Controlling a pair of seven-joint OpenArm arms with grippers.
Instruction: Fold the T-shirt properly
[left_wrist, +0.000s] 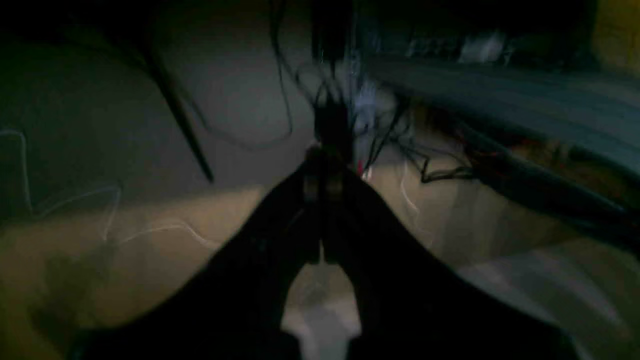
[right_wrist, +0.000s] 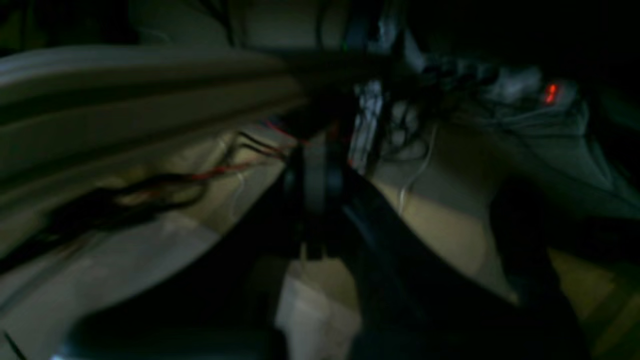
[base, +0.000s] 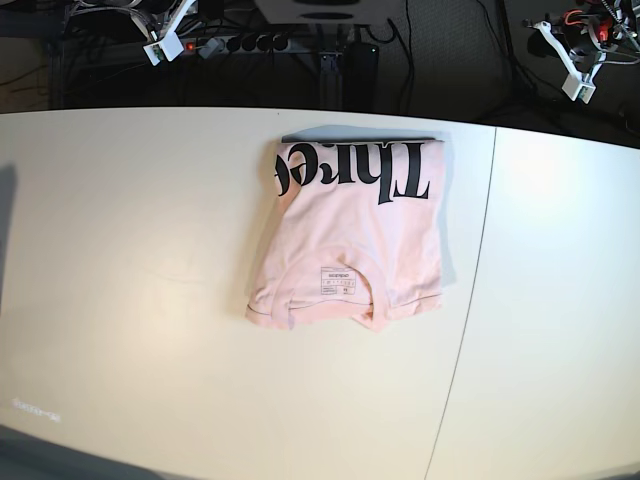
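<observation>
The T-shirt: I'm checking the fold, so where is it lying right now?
In the base view the T-shirt lies folded on the white table, centred near the far edge, just left of the table seam, neck label facing up.

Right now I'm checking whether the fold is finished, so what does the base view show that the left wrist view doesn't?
Only the base view shows the folded pale pink cotton T-shirt with black "Three" lettering and white neck label, lying on the white table. The left wrist view shows the left gripper close up, dark and blurred, fingers together, holding nothing, over a dim floor with cables. Both share little that I can match; neither shows a gripper touching the shirt.
</observation>
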